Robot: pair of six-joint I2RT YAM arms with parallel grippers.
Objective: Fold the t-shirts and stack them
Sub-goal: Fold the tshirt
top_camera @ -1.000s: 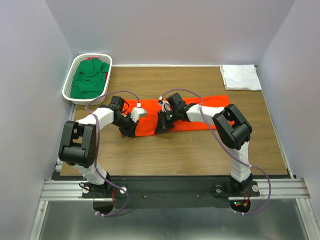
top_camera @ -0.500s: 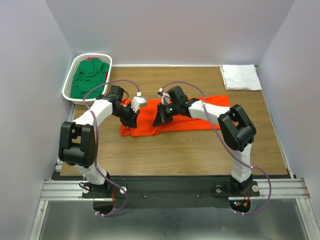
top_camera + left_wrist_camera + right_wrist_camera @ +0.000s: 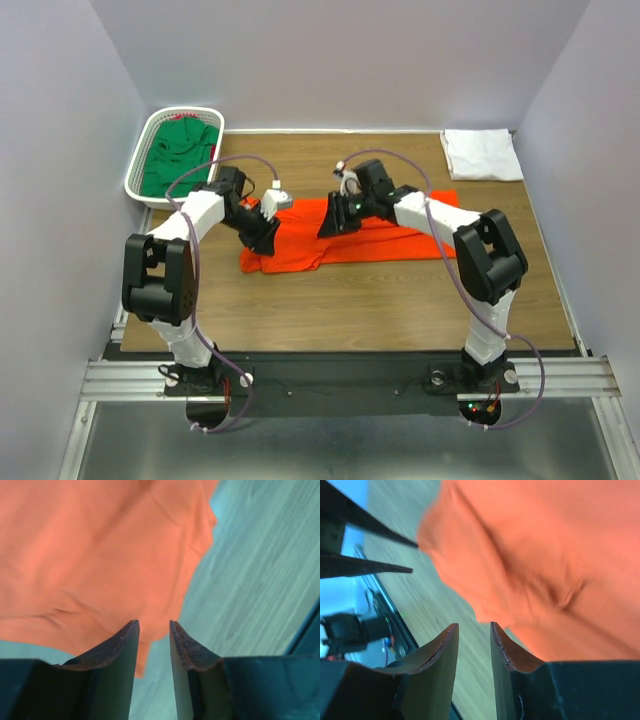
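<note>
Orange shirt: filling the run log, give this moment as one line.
orange shirt: partly folded | left gripper: open, empty | right gripper: open, empty | white shirt: folded, far right

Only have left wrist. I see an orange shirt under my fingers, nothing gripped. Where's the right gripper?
Observer: The right gripper hovers over the orange shirt near its middle, fingers slightly apart and holding nothing.
Operator: Any shirt already folded?
Observer: A white shirt lies folded at the table's far right corner.
</note>
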